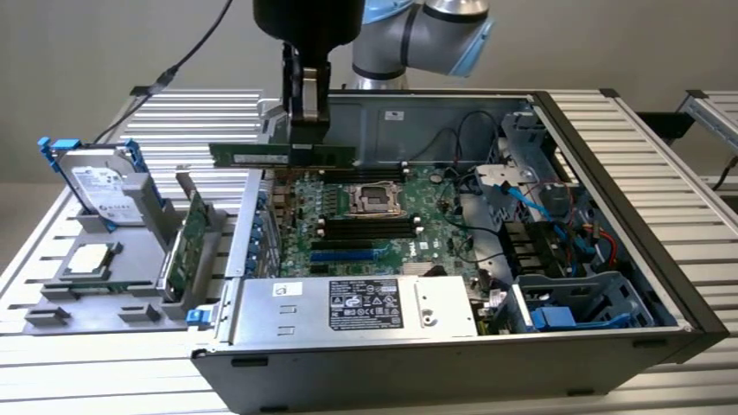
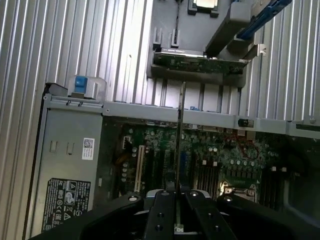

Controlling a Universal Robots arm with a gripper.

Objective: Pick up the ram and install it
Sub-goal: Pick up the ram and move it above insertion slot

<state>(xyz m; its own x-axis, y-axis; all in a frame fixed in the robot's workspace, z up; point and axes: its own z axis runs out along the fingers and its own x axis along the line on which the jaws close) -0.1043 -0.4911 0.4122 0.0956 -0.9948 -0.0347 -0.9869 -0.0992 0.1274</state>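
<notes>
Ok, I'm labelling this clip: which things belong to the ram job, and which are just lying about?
Job: the ram, held by the hand above the open case; black motherboard slots.
Lying about: hard drive, wider green card, processor, power supply.

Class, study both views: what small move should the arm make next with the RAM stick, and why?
Probably a short shift across toward the black memory slots beside the CPU socket. The gripper holds the ram well above the motherboard, and it does not yet look lined up over those slots.
</notes>
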